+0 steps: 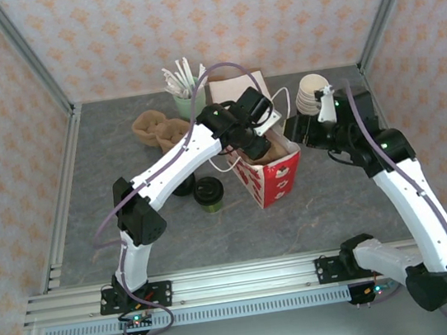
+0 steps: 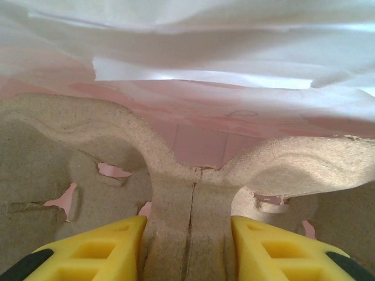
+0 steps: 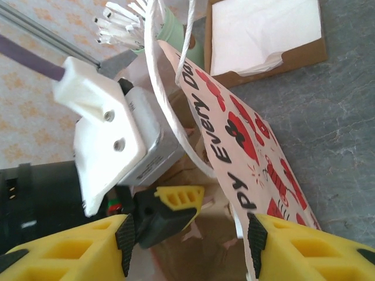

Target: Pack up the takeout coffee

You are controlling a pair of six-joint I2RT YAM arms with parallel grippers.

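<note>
The takeout coffee (image 1: 208,193), a small olive-green cup with a black lid, stands on the table left of the red-and-white paper bag (image 1: 275,181). My left gripper (image 1: 260,145) reaches down into the bag's open top. In the left wrist view my left gripper (image 2: 188,234) is shut on the middle ridge of a brown pulp cup carrier (image 2: 88,140) lying inside the bag. My right gripper (image 1: 296,135) hovers at the bag's right rim. In the right wrist view my right gripper (image 3: 187,240) is open, with the bag wall (image 3: 252,134) close to its right finger.
A low black lid (image 1: 183,186) lies next to the coffee. Behind it sit a second pulp carrier (image 1: 160,130), a green cup of stirrers (image 1: 187,97) and a napkin box (image 3: 263,35). A stack of cream cups (image 1: 313,92) stands close behind my right gripper.
</note>
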